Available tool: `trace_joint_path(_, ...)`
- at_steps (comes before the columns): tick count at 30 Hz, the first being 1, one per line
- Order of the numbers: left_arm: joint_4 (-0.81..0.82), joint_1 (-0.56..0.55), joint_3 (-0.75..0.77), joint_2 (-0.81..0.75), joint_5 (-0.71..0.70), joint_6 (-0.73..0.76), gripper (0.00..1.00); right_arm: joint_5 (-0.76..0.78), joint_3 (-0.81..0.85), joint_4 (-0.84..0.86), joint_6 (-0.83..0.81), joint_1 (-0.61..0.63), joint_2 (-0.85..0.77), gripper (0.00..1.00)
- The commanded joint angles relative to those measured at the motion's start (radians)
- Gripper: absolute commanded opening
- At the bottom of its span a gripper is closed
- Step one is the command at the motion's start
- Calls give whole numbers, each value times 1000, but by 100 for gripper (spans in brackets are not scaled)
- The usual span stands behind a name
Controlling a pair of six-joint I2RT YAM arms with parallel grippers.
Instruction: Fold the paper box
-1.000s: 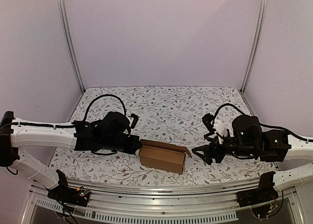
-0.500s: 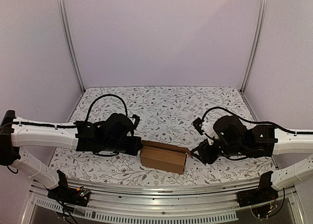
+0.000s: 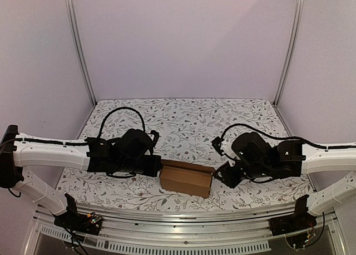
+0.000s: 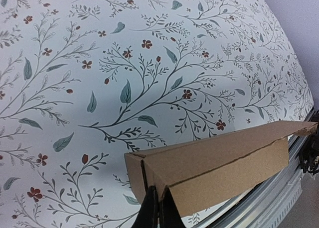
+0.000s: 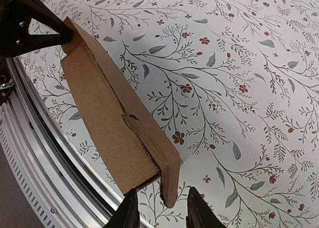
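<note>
Cardboard is what we find between the two arms: the paper box (image 3: pixel 186 179), plain brown and folded into a long low block, lies on the flower-printed counter (image 3: pixel 189 121) close to its near edge, just behind the metal rail (image 3: pixel 183 217). Its long side runs left to right, slightly skewed.

We see the left gripper (image 3: pixel 156 166) at the box's left end. In the left wrist view its fingers (image 4: pixel 152 210) are closed tight against each other, and their tips meet the folded corner of that end. Whether a thin flap edge is pinched between them we cannot tell.

We see the right gripper (image 3: pixel 222 174) at the box's right end. In the right wrist view its two fingers (image 5: pixel 198 210) stand apart, one on each side of that end, and the end panel of the box sits in the gap. A strip of counter shows between the box and the finger on the right of that view, so we read this gripper as partly open and not clamped. A seam with a ragged edge runs along the upper face near that end.
</note>
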Motion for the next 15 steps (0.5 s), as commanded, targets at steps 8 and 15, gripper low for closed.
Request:
trace_joint_path(8, -92, -22, -8, 32, 20, -20, 0, 78, 67, -69, 9, 30, 68, 18)
trace_joint_path(15, -91, -25, -8, 35, 20, -21, 0, 91, 89, -80, 14, 43, 105, 7)
